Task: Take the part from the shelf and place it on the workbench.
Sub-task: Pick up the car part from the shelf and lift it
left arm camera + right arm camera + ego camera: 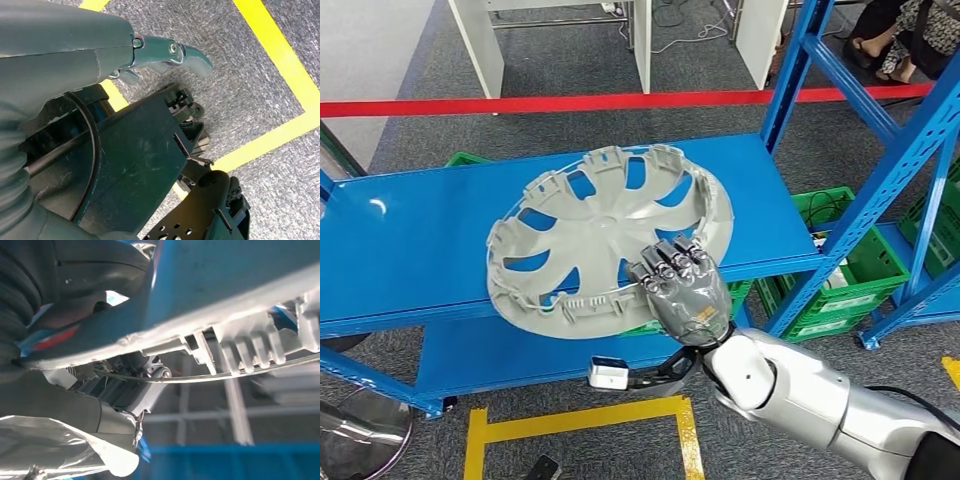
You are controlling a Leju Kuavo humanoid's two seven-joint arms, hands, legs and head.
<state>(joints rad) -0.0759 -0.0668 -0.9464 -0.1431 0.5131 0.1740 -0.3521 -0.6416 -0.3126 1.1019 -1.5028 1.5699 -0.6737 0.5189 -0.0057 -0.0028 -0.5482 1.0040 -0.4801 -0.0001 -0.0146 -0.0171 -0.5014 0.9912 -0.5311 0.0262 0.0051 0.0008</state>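
Note:
A grey plastic wheel cover (599,230) is being lifted hollow side up off the blue shelf (410,230), its near rim overhanging the front edge. My right hand (686,290) grips that near rim, with fingers curled over the top of it. In the right wrist view the cover's ribbed rim (234,315) runs between the thumb and the fingers of my right hand (94,390). My left hand (75,55) hangs over the floor with its fingers stretched out, holding nothing.
Blue rack uprights (893,170) rise at the right, with green crates (848,270) on the floor behind them. A lower blue shelf (509,350) lies under the top one. Red barrier tape (546,103) crosses behind. Yellow floor tape (576,415) marks the carpet. A person (901,40) sits far right.

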